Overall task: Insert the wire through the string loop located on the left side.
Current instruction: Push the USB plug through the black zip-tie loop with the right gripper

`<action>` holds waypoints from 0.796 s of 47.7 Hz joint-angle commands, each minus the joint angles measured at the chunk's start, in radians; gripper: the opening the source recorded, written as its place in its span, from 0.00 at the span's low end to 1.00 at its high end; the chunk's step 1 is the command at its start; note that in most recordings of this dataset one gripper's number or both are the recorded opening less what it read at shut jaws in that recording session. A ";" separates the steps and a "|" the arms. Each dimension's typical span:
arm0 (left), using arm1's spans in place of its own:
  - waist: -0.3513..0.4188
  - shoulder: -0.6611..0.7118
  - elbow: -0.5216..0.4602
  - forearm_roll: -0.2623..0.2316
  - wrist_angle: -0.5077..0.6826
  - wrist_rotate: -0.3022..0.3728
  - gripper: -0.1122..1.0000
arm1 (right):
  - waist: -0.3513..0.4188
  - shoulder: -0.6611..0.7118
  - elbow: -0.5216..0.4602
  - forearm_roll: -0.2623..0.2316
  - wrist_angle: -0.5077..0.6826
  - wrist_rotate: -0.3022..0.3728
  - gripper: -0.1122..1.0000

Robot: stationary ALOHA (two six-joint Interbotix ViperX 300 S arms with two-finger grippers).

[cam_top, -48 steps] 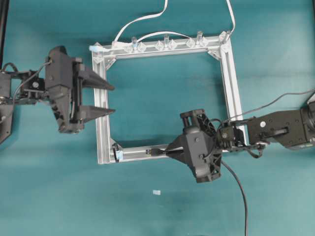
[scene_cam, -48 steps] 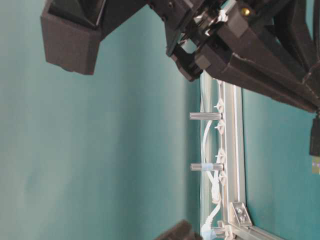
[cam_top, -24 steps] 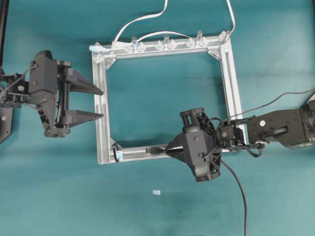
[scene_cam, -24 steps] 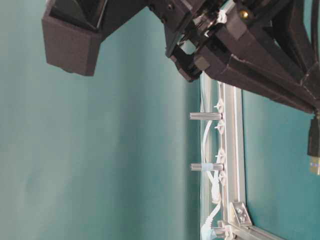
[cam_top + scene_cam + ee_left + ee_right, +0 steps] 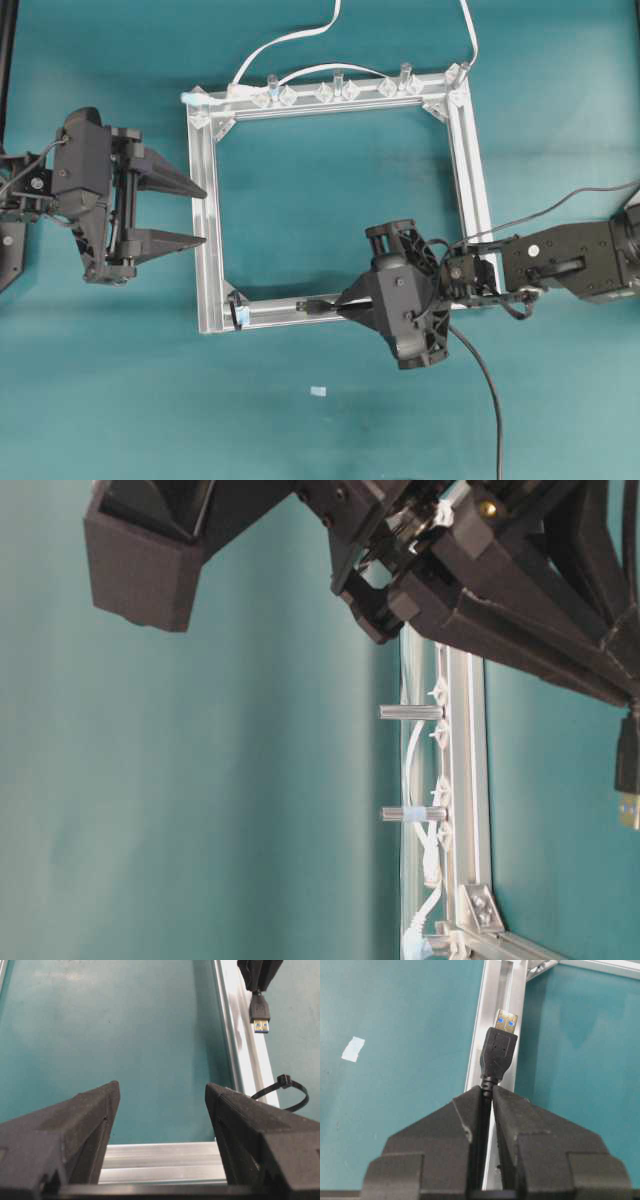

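The wire (image 5: 490, 400) is a thin black cable ending in a black plug (image 5: 498, 1052) with a metal tip. My right gripper (image 5: 486, 1091) is shut on the cable just behind the plug. It holds the plug (image 5: 315, 307) over the bottom rail of the silver frame (image 5: 208, 270), tip pointing left. The string loop (image 5: 236, 310) sits at the frame's bottom-left corner, a short gap left of the tip. In the left wrist view the string loop (image 5: 285, 1091) lies right of my finger, with the plug (image 5: 260, 1012) beyond it. My left gripper (image 5: 200, 213) stands open and empty at the left rail.
A white cable (image 5: 290, 40) runs along the top rail through clear clips (image 5: 335, 90). Small upright posts (image 5: 410, 712) stand on that rail. A white scrap of tape (image 5: 318, 391) lies on the teal table in front of the frame.
My left gripper has drawn back to the left, its tips over the frame's left rail, still open. The right gripper and the plug have stayed put.
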 commanded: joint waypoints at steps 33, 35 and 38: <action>-0.005 -0.008 -0.011 0.003 0.006 0.005 0.72 | -0.002 -0.008 -0.048 -0.008 -0.008 -0.003 0.19; -0.005 -0.008 -0.011 0.003 0.006 0.005 0.72 | -0.002 -0.003 -0.055 -0.009 -0.008 -0.003 0.19; -0.005 -0.008 -0.011 0.003 0.008 0.005 0.72 | -0.002 0.006 -0.064 -0.012 -0.008 -0.003 0.19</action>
